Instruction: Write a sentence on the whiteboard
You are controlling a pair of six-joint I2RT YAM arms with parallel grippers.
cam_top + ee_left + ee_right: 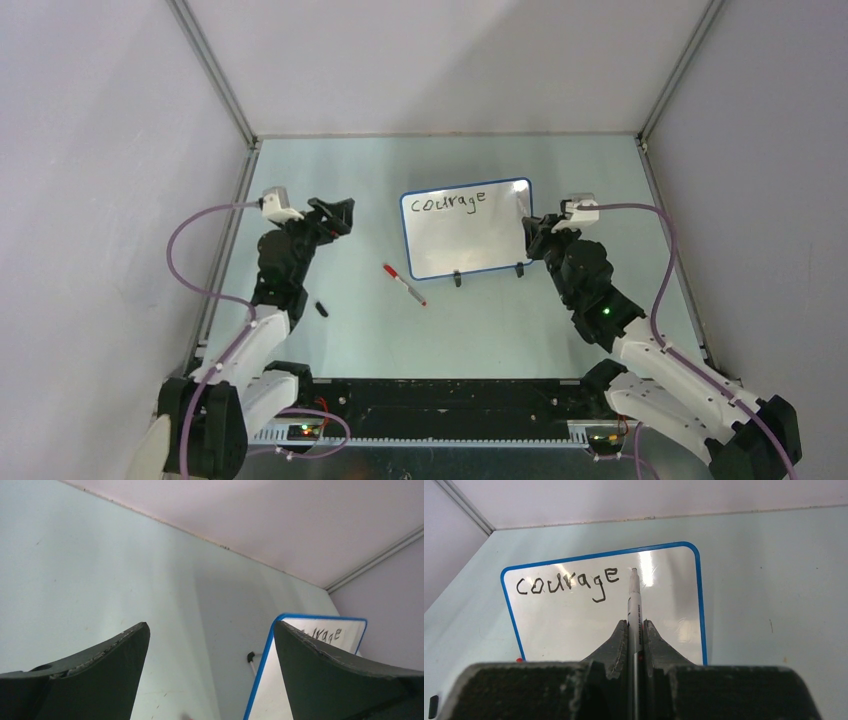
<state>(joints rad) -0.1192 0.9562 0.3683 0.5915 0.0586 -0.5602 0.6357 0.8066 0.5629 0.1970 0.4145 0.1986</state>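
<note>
Black "courage" (566, 583) tops the board (574, 625); right gripper (634, 627), at its right edge, pinches a marker (634, 592); second word probably goes below.

The whiteboard (574, 625) has a smooth, glossy white face that throws back bright glare, and its thin blue rim looks like plastic. The black ink of the sentence (566, 582) lies dull on it. The worktop (480, 330) is a smooth pale sheet with a soft satin sheen and a few small specks. The left gripper (211, 627) and right gripper (634, 624) are matt black plastic, grainy, with pale scuffs along the edges. The marker (634, 597) has a smooth white plastic barrel. The arm shells (250, 345) are smooth white plastic, the cables (630, 207) have a smooth lilac sheath, and the frame rails (217, 75) look like metal.
</note>
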